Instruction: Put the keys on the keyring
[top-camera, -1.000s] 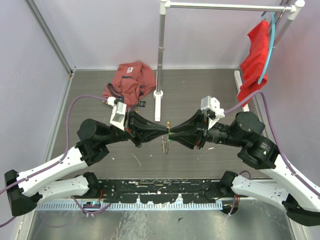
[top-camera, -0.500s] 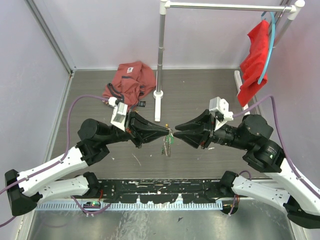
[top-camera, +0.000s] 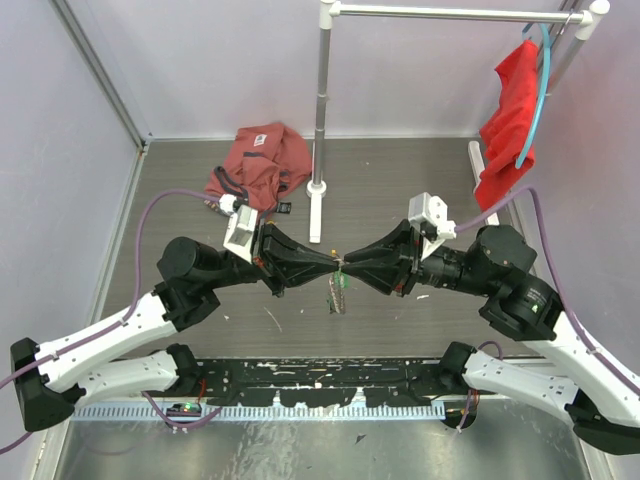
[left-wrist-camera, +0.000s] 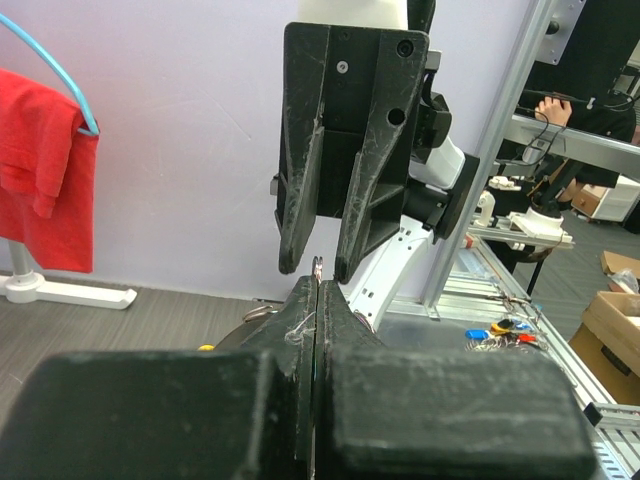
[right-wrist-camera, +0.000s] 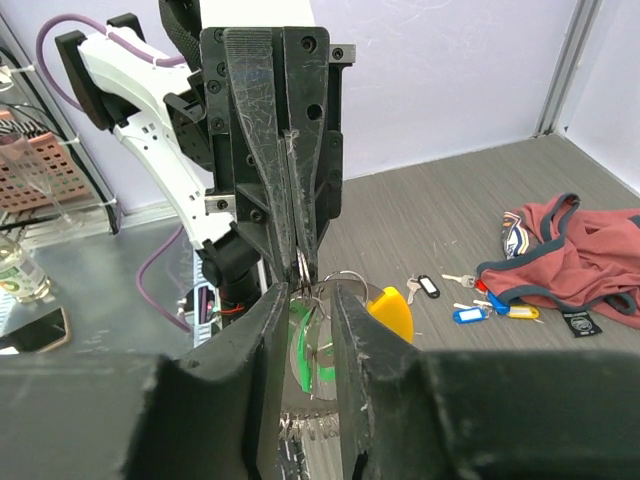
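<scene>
The keyring (top-camera: 338, 285) hangs between my two grippers at mid-table, with silvery keys, a yellow tag (right-wrist-camera: 392, 310) and a green tag (right-wrist-camera: 312, 340) dangling from it. My left gripper (top-camera: 333, 265) is shut on the ring's thin metal loop (left-wrist-camera: 318, 266), which pokes out at its tips (left-wrist-camera: 318, 285). My right gripper (top-camera: 347, 268) faces it tip to tip. It is open (right-wrist-camera: 308, 290), its fingers either side of the ring and the green tag. Loose keys with black (right-wrist-camera: 430, 287), blue (right-wrist-camera: 468, 315) and yellow (right-wrist-camera: 522, 311) tags lie on the table.
A crumpled red garment (top-camera: 260, 160) lies at the back left, next to the loose keys. A hanger stand's pole and white foot (top-camera: 317, 205) stand just behind the grippers. A red cloth (top-camera: 510, 120) hangs from the rail at the back right.
Half a second ago my right gripper had drawn back to the right, away from the ring. Now it has moved in again and its open tips meet the left gripper's. The left arm held still.
</scene>
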